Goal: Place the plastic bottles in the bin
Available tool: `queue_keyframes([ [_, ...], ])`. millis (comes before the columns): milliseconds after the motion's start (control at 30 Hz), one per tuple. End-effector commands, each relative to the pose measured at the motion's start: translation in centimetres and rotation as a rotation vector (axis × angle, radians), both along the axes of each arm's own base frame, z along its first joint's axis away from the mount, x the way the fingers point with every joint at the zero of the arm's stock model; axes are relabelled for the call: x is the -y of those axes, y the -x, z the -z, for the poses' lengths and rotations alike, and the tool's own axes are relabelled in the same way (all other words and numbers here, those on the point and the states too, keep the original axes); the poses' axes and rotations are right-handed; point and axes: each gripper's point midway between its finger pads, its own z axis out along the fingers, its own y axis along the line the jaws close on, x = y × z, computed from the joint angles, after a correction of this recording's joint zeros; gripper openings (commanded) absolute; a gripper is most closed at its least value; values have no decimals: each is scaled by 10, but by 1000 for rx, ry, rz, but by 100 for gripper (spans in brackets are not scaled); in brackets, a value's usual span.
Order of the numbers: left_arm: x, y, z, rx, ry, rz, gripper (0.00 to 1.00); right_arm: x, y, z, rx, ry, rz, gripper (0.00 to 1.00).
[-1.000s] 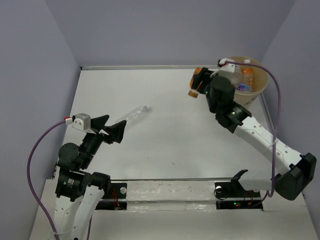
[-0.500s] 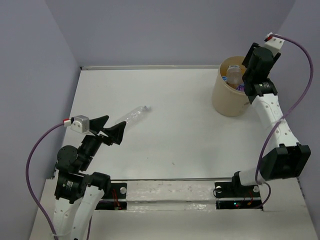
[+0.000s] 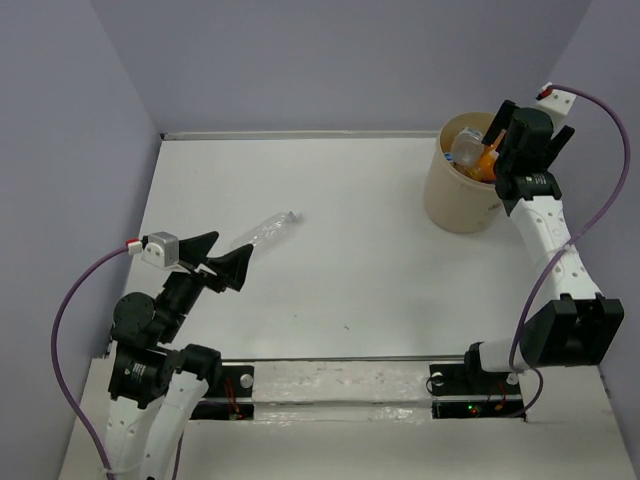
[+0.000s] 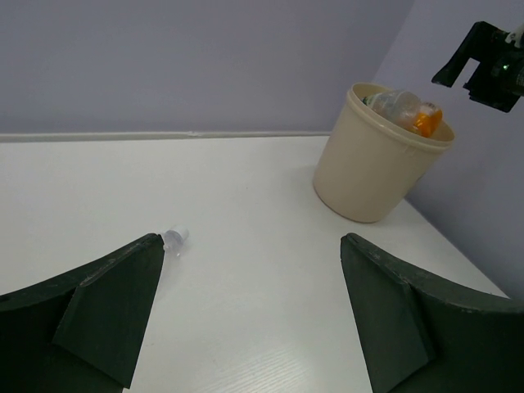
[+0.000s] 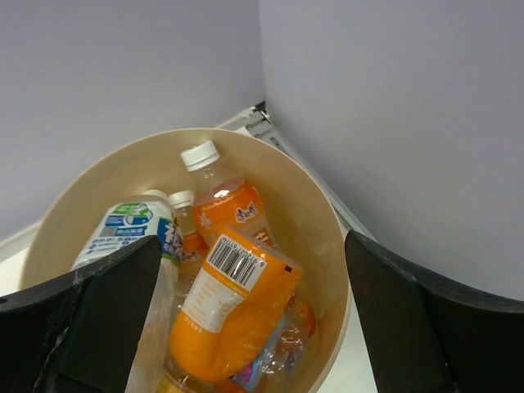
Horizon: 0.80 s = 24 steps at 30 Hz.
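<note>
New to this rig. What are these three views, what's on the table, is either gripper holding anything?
Two robot arms are bolted at the near edge of a white table. One view looks down on both; the other two come from a camera on each wrist, dark fingers at the sides. The left gripper is open and empty, facing a clear bottle lying on the table. The right gripper, also open and empty, hangs over the tan bin, which holds orange bottles and a blue-labelled bottle.

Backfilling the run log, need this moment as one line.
right end effector: open, empty, above bin | orange bottle: in bin | left end effector: open | clear bottle: lying on table
</note>
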Motion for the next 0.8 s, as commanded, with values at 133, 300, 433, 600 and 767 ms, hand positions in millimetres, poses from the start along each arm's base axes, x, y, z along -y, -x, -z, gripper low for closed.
queue_keyframes([
  [133, 1, 1, -6, 29, 7, 8, 99, -100, 16, -55, 185, -177, -354, 99],
  [300, 1, -3, -3, 13, 3, -1, 99, -229, 34, -26, 167, -222, -584, 100],
  [433, 0, -8, 1, -9, 1, -11, 99, -327, 48, 20, 123, -342, -739, 100],
  [600, -3, -14, 5, -28, 3, -39, 99, -443, 56, 98, -13, -467, -855, 100],
  [767, -3, -17, 8, -45, -3, -41, 99, -502, 55, 157, -120, -624, -870, 100],
])
